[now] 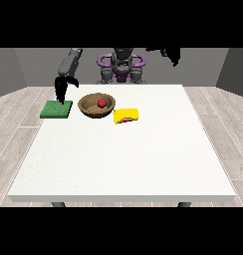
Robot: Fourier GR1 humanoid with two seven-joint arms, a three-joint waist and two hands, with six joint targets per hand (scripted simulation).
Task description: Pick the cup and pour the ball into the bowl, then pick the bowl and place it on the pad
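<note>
One red ball [101, 103] inside the bowl [89, 108], beside the robot's right hand.

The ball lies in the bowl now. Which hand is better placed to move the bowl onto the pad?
Probably the robot's right hand: it hangs above the green pad, beside the bowl. The other hand is raised far away.

Three things crowd the upper left of the wide white counter [123, 159]: a flat green square pad [56, 109], a round brown wooden bowl [97, 105] holding a small red ball [101, 103], and a yellow cup [126, 115] lying on its side just beside the bowl. A black hand [60, 89] hangs over the pad's far edge.
</note>
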